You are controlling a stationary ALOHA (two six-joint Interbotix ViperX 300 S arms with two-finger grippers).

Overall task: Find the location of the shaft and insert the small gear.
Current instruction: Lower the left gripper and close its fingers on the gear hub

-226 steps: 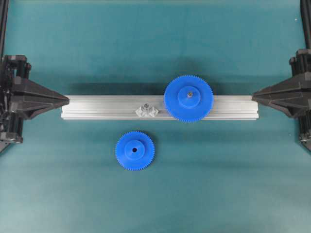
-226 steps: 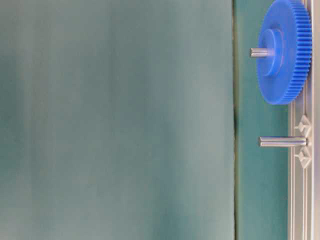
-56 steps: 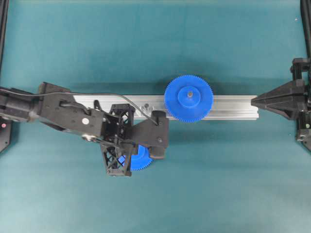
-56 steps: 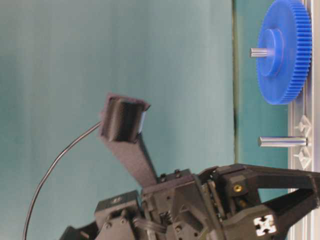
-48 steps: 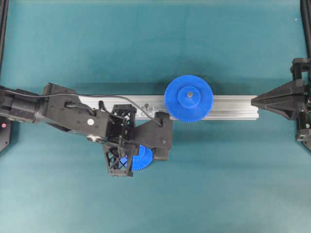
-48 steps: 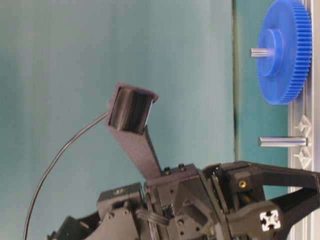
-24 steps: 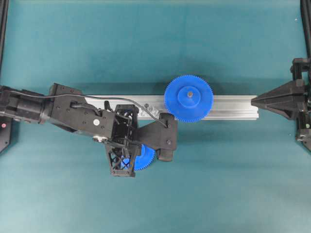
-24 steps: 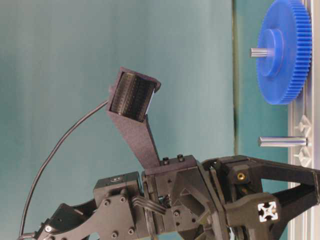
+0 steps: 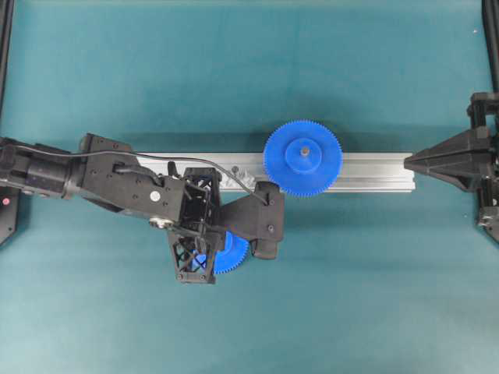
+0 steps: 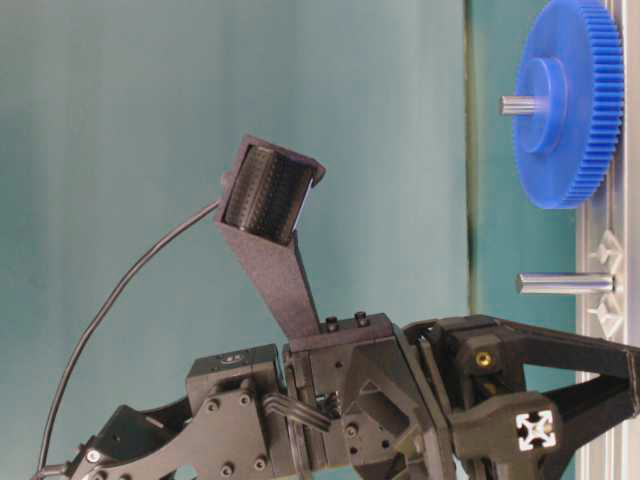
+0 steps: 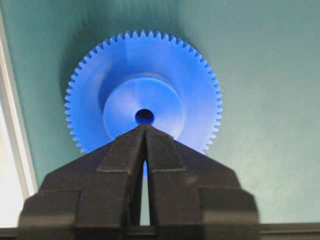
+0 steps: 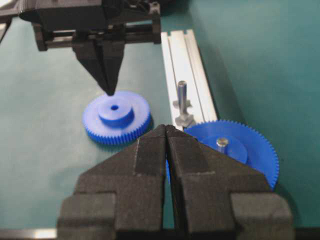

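The small gear (image 11: 145,90), blue with a raised hub and dark centre hole, lies flat on the green mat (image 9: 351,296) in front of the rail. My left gripper (image 11: 145,127) hangs over it, jaws shut and empty, tips just above the hub near the hole. The right wrist view shows this too: the left gripper (image 12: 109,90) is over the small gear (image 12: 117,120). The shaft (image 12: 182,95) stands bare and upright on the rail; it also shows in the table-level view, shaft (image 10: 565,283). My right gripper (image 12: 166,129) is shut and empty at the rail's right end.
The aluminium rail (image 9: 366,173) runs left to right across the middle. A larger blue gear (image 9: 302,158) sits on its own pin on the rail, right of the shaft. The left arm (image 9: 117,183) covers the rail's left part and much of the small gear.
The left arm has come in from the left edge to above the small gear, and has held still over the last second. The small gear has not moved. The right gripper has come down a little.
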